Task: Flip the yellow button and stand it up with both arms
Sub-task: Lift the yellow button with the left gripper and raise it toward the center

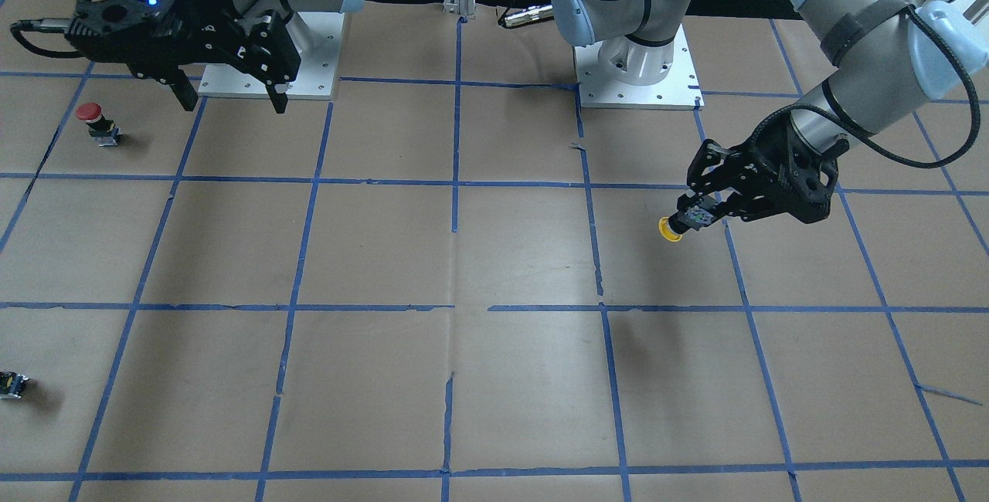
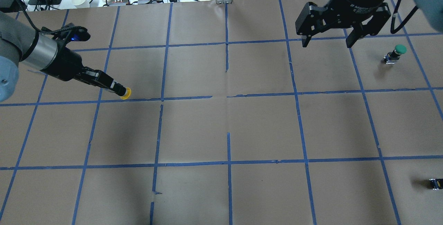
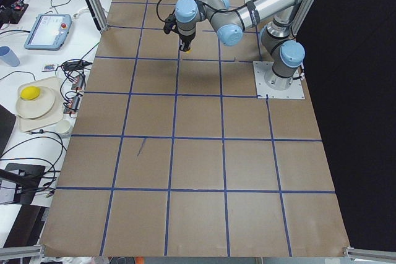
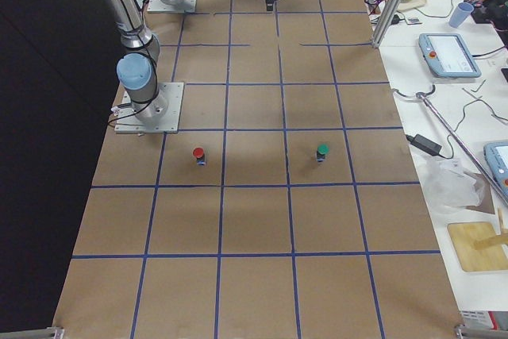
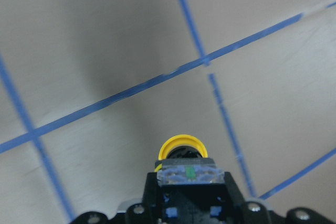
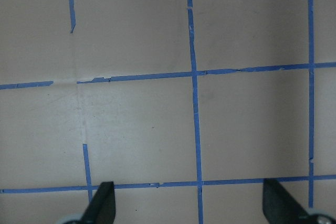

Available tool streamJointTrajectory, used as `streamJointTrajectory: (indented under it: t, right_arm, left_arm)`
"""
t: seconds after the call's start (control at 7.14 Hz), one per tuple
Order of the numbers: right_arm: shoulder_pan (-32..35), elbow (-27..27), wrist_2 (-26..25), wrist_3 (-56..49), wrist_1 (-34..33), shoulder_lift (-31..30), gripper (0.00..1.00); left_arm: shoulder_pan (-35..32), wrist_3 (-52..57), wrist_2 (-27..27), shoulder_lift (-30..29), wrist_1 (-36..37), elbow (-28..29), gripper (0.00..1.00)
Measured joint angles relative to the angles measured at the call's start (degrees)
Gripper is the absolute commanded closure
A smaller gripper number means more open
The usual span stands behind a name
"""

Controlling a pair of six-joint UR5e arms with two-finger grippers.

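Yellow button [image 1: 669,229], block body hidden between left gripper [image 1: 698,215] jaws; a standing button's body cropped at the edge.

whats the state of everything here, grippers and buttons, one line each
left gripper: shut on the yellow button, held off the table
yellow button: gripped by its body, tilted, cap pointing mostly down, away from the gripper
right gripper: open, empty, above the table
red button: upright on the table, cap up
green button: upright on the table, cap up
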Motion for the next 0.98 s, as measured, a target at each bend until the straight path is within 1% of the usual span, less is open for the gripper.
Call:
streamJointTrajectory:
  t: [0.28, 0.42, 0.56, 0.7, 0.84, 0.98]
  right_arm:
    - [-5.8, -1.4, 4.8, -1.9, 4.2, -0.2, 0.00]
    - [-9.1, -1.6, 7.3, -2.3, 5.4, -0.4, 0.00]
    - [-13.4, -1.7, 11.5, -2.5, 7.1, -0.5, 0.00]
    - [-17.9, -1.7, 17.7, -3.9, 10.9, -0.6, 0.00]
    - [-21.3, -1.5, 24.5, -6.0, 16.6, -0.6, 0.00]
    - [-23.0, -1.2, 30.7, -7.3, 22.2, -0.6, 0.00]
  left_arm:
    - [-1.7, -4.3, -13.2, 1.0, -3.6, 0.0, 0.78]
    - [-3.0, -6.7, -20.7, 2.2, -6.0, 0.1, 0.78]
    - [-4.9, -10.8, -27.6, 4.0, -7.4, 0.1, 0.78]
    - [-6.8, -15.9, -33.6, 5.6, -8.0, 0.2, 0.78]
    - [-8.1, -21.3, -39.5, 6.5, -8.2, 0.1, 0.78]
    - [-9.2, -26.5, -44.5, 6.9, -8.1, 0.1, 0.79]
